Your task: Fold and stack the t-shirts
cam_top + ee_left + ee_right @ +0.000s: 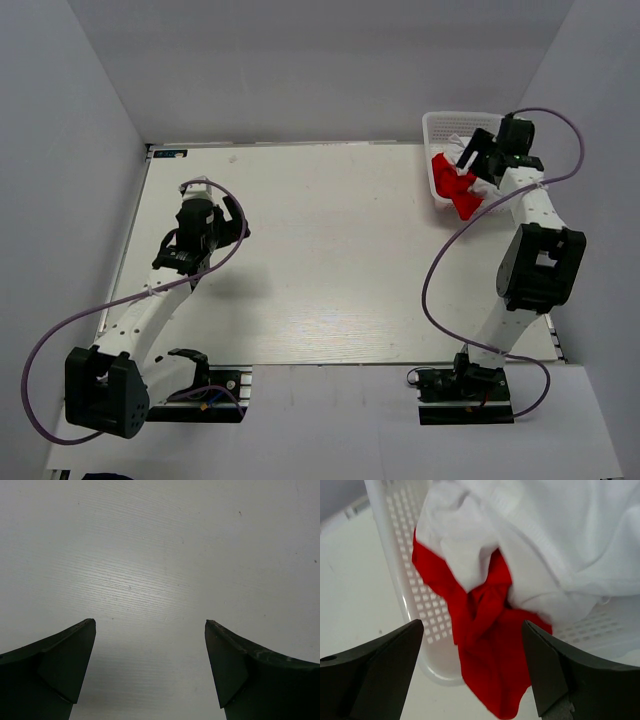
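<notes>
Left gripper [150, 625] hangs wide open over the white table [160, 540], holding nothing. Farther back, the right gripper [472, 625] is spread open too, empty, just over the red t-shirt [487, 650] spilling over the mesh basket [395, 545] rim. The white t-shirt [550, 540] is bunched inside.

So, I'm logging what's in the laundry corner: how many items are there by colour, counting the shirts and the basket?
Red: 1, the red t-shirt
White: 2, the white t-shirt and the mesh basket
Total: 3
</notes>
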You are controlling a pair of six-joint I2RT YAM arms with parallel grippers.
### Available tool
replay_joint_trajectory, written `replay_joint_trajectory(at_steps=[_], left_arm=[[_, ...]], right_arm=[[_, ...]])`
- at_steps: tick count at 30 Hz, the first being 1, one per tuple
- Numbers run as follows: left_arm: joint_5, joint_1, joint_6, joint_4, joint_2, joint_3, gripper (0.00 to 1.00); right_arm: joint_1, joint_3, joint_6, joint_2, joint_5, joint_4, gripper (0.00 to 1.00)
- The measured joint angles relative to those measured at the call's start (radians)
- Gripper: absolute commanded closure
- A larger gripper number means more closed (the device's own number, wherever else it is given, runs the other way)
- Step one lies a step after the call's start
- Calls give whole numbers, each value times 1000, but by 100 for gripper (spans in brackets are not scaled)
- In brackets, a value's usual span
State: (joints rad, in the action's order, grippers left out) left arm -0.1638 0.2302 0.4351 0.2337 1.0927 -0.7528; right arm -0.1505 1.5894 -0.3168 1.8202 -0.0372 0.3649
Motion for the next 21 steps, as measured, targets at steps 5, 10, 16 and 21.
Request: replay_joint_trajectory(at_steps=[5,10,16,21], left_arm=[[0,0,0,1,7,0,0],[0,0,0,1,10,0,0],[0,0,0,1,16,0,0],[-1,0,0,1,29,0,0]], right_arm=[[68,-113,25,-16,1,-10,18],[85,-162,19,-17,-38,6,19],[88,-137,5,31,-88,4,55],[94,-74,-19,141,-95,-3,100]])
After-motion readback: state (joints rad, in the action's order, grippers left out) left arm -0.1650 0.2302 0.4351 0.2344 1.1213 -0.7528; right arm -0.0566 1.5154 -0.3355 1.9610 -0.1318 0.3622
